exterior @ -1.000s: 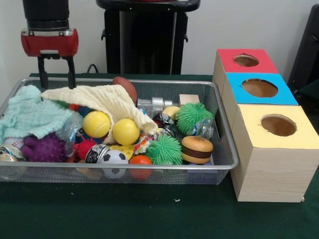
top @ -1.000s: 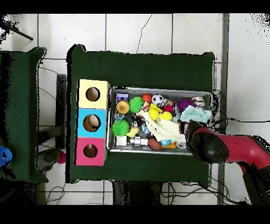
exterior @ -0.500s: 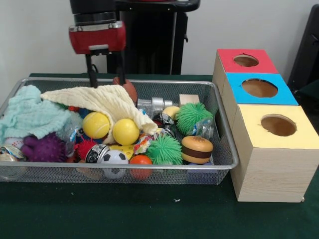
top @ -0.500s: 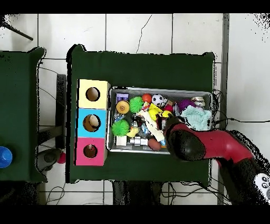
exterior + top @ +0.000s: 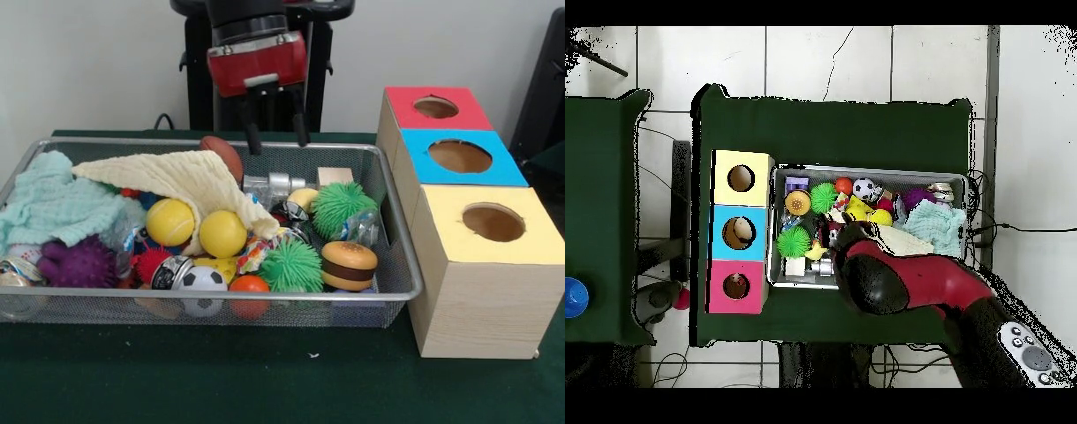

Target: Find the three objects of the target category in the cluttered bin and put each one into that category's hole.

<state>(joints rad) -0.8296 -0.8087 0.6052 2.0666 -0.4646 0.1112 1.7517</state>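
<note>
The wire-mesh bin [image 5: 221, 299] holds mixed toys and two cloths; it also shows in the overhead view [image 5: 865, 168]. No plush animal shows in either view. The red-faced hole [image 5: 435, 107] is on the farthest wooden box, and shows in the overhead view [image 5: 736, 286]. My gripper [image 5: 276, 137] hangs open and empty above the bin's far rim, near the middle, to the right of a brown football [image 5: 225, 155]. In the overhead view my red arm [image 5: 905, 280] covers the bin's lower middle and hides the fingers.
A cream cloth [image 5: 190, 181] and a mint cloth [image 5: 57, 203] cover the bin's left half. Yellow balls [image 5: 222, 233], green spiky balls [image 5: 291, 265], a toy burger [image 5: 349, 265] and a purple spiky ball [image 5: 79, 262] lie around. The blue hole [image 5: 459, 156] and yellow hole [image 5: 493, 222] sit nearer.
My gripper has moved along the bin's far rim from the left end to the middle, still open and empty. The things in the bin have not moved.
</note>
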